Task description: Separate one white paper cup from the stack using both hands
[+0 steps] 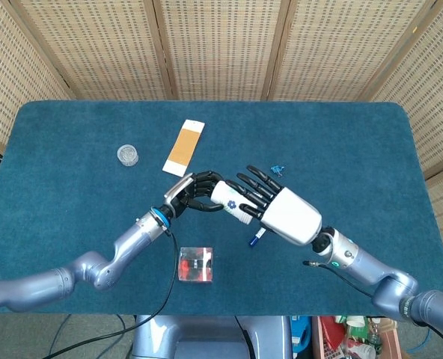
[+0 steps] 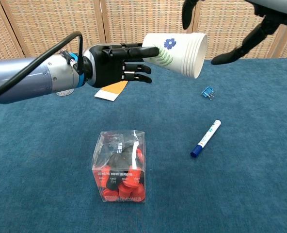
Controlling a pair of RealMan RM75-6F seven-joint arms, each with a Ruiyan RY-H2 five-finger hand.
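Note:
My left hand [image 1: 194,192] [image 2: 118,63] holds a stack of white paper cups [image 2: 178,53] [image 1: 230,203] with a blue flower print. The stack lies sideways in the air above the table, its mouth toward my right. My right hand [image 1: 275,207] reaches over the mouth end with its fingers [image 2: 241,47] spread. In the head view those fingers cover the rim; in the chest view a gap shows between them and the cups. Nothing is in the right hand.
On the blue cloth stand a clear box of red and black parts [image 2: 120,166], a blue marker [image 2: 206,138], a blue binder clip [image 2: 207,91], an orange and white card [image 1: 185,146] and a small clear jar [image 1: 128,155]. Wicker screens [image 1: 221,45] close the back.

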